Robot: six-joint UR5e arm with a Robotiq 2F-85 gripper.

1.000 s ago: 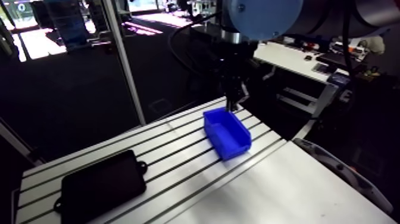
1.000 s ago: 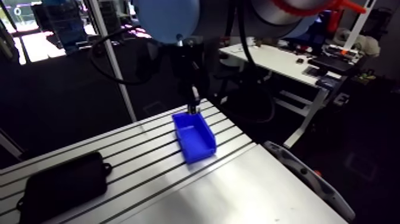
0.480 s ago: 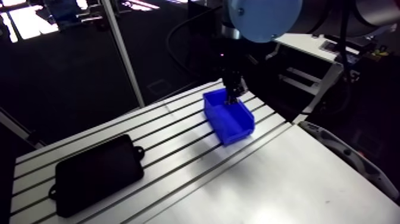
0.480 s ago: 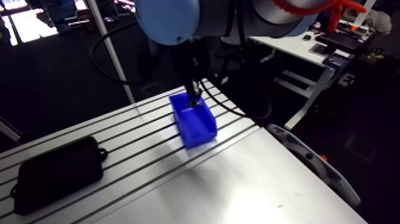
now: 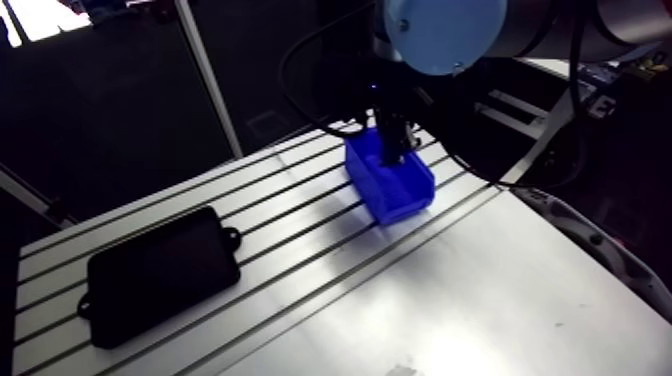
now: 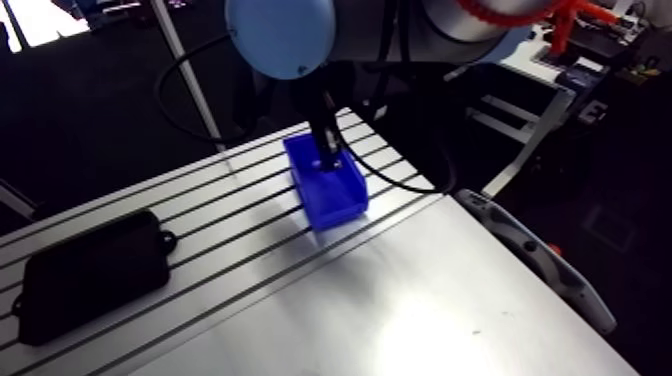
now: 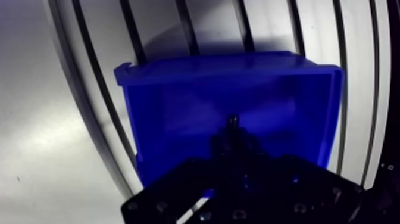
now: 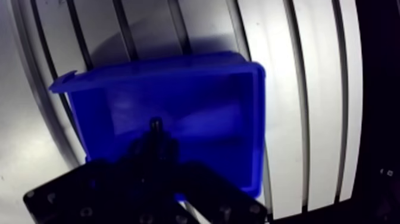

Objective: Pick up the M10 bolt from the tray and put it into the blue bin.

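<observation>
In the arm view the blue bin (image 5: 405, 198) stands on the slotted table near its far edge. My gripper (image 5: 393, 152) reaches down from above into the bin's open top. The wrist view looks straight into the bin (image 7: 172, 107), whose inside fills the space ahead of the fingers. My gripper (image 7: 233, 142) is dark, with its fingers drawn together on a small dark bolt (image 7: 233, 122) whose tip pokes out above the bin floor. The black tray (image 5: 160, 272) lies far off at the table's near left corner.
The aluminium table (image 5: 470, 300) has dark slots running lengthwise on its far half and a smooth plate on the near half. A grey curved part (image 5: 590, 240) sits off the table's right edge. An upright metal post (image 5: 205, 70) rises behind the table.
The gripper has come down from above the bin's far rim into the bin. The camera has shifted with the arm, so the whole scene sits differently.
</observation>
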